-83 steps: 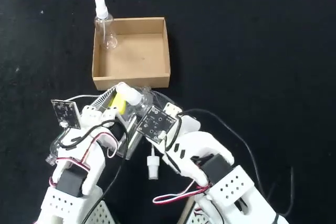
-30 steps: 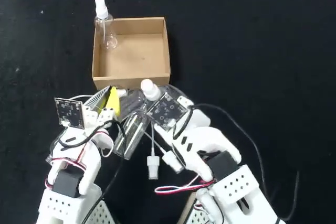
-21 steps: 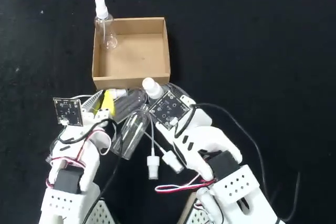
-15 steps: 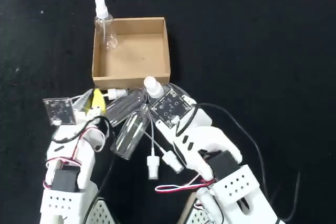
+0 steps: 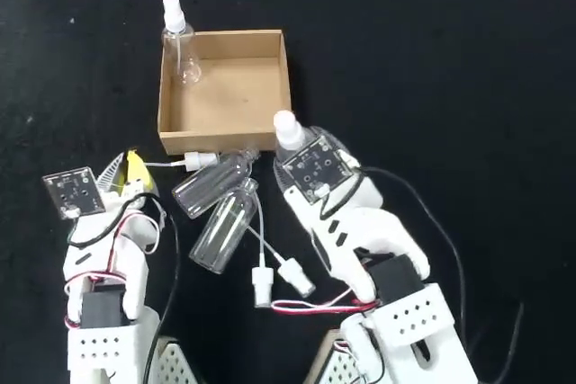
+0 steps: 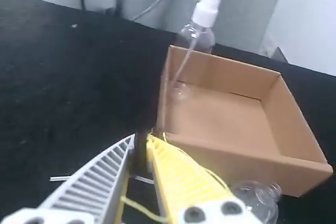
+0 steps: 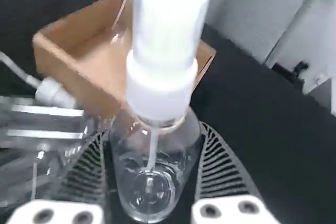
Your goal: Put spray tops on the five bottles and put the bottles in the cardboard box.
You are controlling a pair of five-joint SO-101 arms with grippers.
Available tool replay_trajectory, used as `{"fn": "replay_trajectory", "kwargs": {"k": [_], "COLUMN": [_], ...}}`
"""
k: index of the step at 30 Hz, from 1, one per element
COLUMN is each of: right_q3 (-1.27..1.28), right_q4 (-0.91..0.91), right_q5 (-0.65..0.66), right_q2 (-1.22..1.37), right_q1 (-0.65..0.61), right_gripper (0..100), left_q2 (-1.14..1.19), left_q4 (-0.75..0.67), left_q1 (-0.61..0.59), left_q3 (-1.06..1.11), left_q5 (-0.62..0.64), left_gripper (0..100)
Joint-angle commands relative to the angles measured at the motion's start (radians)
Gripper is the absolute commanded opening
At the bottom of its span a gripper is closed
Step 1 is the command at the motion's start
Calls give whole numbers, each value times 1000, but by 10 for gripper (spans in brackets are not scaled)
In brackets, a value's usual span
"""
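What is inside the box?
One clear bottle with a white spray top stands in the far left corner of the box. Around it you see brown cardboard floor. The near wall covers a thin strip of floor right behind it.

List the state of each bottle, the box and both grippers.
Cardboard box: open, one bottle inside.
Boxed bottle: upright, capped.
Right gripper: shut around a bottle.
Held bottle: capped.
Lying bottle by box: uncapped.
Second lying bottle: uncapped.
Left gripper: shut, empty.
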Motion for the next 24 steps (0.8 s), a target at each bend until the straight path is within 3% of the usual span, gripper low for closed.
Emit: {"fn": "replay_trajectory", "kwargs": {"k": [1,7,12,15,24], "right_q3": [-70,-87,-153,-217,-437], "right_q4": [3,2,2,2,-6], "right_q5": [-9,-11,-21,-100,-132], "right_q2": [5,4,13,30,257], "right_q1": [25,14,-15,-15,-89], "right_gripper": [28,28,28,28,28], "left_q2": [-6,-6,-6,-5,-6], "left_q4": [-23,-23,-23,-20,23], "left_q1": [-58,-140,-145,-145,-143], "left_q3": [22,22,22,22,22], "left_q5": [0,0,0,0,0], "left_gripper": [29,29,29,29,29]}}
